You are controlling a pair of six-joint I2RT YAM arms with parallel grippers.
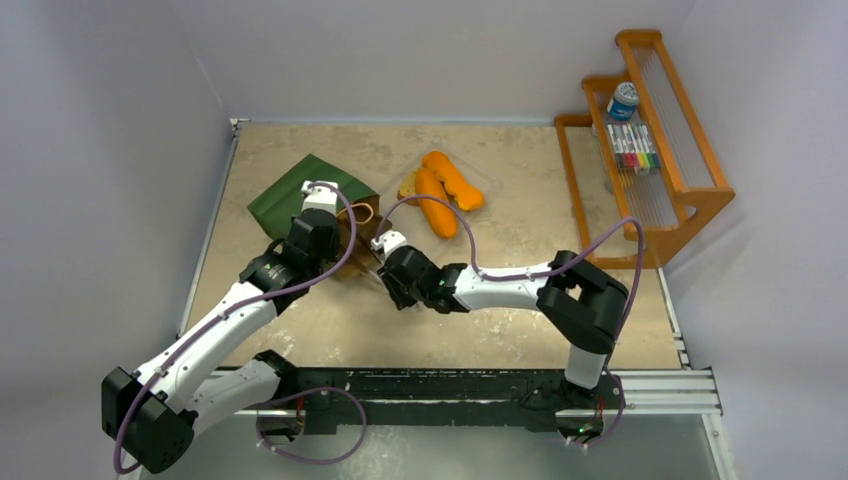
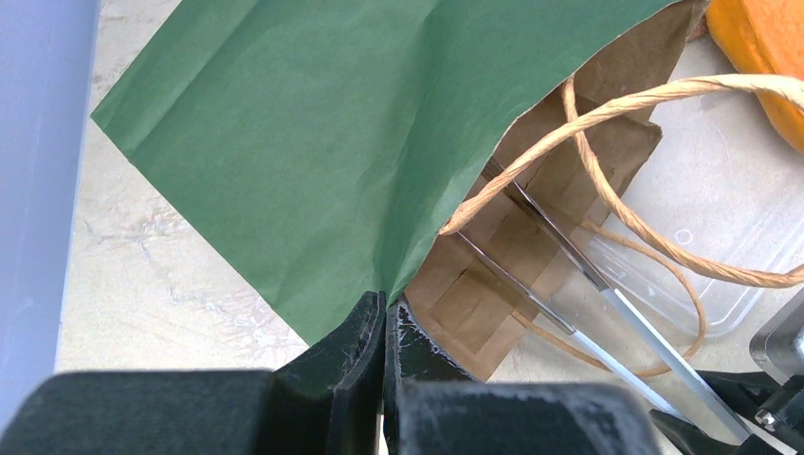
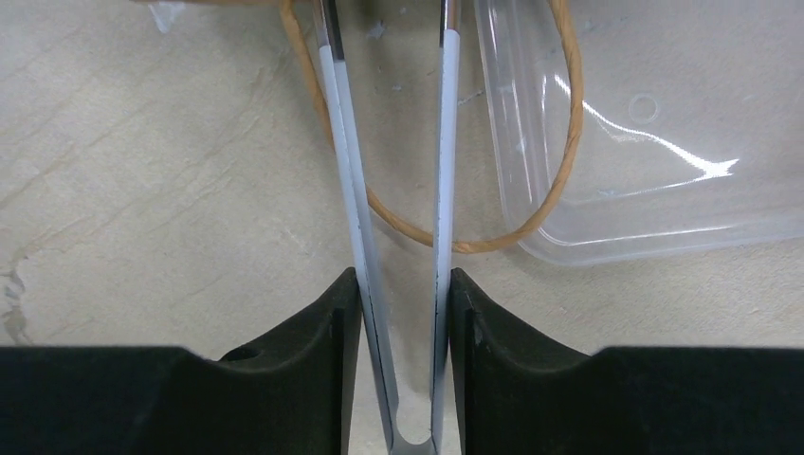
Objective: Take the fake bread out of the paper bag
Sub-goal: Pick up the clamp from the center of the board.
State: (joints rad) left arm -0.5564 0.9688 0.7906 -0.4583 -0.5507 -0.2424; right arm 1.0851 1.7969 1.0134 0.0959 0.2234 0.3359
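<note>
Fake bread (image 1: 440, 195): top view, orange pieces lie in the clear tray (image 1: 484, 172) beside the paper bag (image 1: 290, 200); the bag's contents are hidden.
Left gripper (image 2: 384, 318): left wrist, clenched on the bag's green lip; thin paper could tear.
Right gripper (image 3: 403, 294): right wrist, squeezing the tongs (image 3: 444, 142); the string handle (image 3: 564, 142) beneath could snag.

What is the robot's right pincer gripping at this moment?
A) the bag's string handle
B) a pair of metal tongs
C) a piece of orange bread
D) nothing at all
B: in the right wrist view, the right pincer presses its two black fingers against both arms of the metal tongs, squeezing them together.
</note>
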